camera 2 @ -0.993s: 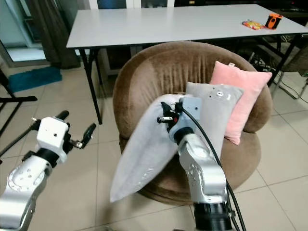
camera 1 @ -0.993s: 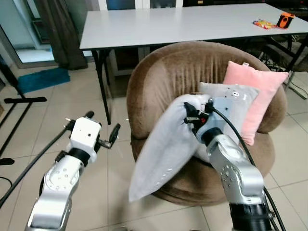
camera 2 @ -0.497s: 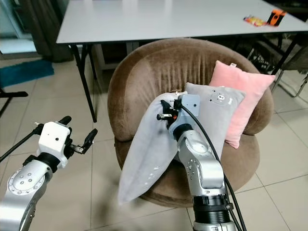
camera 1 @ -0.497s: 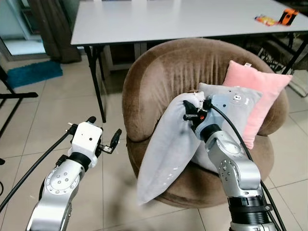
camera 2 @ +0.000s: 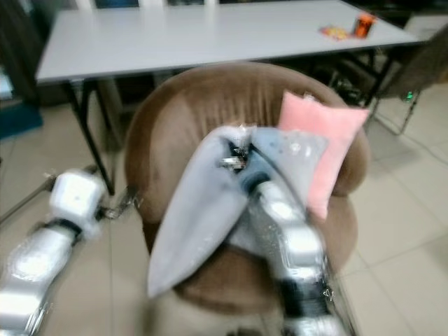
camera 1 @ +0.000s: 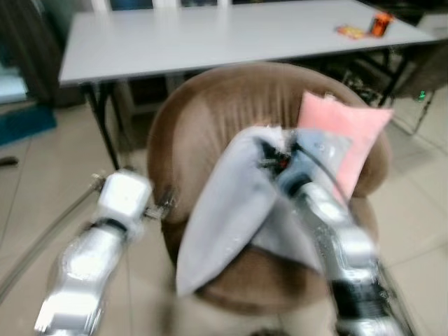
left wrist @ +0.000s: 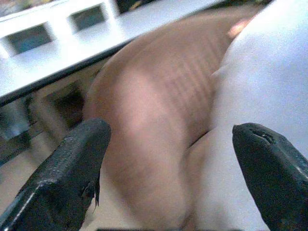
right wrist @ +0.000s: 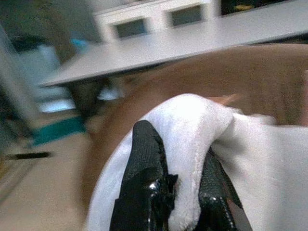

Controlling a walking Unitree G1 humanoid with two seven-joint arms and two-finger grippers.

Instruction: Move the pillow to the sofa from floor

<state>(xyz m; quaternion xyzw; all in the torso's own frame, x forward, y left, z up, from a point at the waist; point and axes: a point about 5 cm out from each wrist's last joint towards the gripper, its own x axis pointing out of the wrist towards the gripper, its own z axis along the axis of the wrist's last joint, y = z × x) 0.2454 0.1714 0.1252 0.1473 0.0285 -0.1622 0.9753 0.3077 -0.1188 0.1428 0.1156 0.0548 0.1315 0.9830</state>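
A light grey pillow (camera 1: 224,210) hangs by its top corner in front of the brown round sofa (camera 1: 210,105), its lower end drooping over the seat's front edge. My right gripper (camera 1: 269,157) is shut on that corner. In the right wrist view its black fingers (right wrist: 144,178) pinch a fold of the pillow (right wrist: 192,120). My left gripper (camera 1: 159,206) is open beside the sofa's left flank, apart from the pillow. In the left wrist view the left gripper (left wrist: 166,159) has spread fingers (left wrist: 62,178) framing the sofa's side (left wrist: 154,110) and the pillow (left wrist: 260,77).
A pink pillow (camera 1: 343,136) and a second grey pillow (camera 1: 325,150) lean on the sofa's right back. Close behind the sofa stands a long grey table (camera 1: 210,35) with a small orange item (camera 1: 378,23) on it. Tiled floor (camera 1: 42,168) surrounds the sofa. The eye views are blurred.
The whole picture has shifted and blurred, so the camera moved. The sofa looks nearer and the left gripper is closer to its side. The right gripper still holds the pillow.
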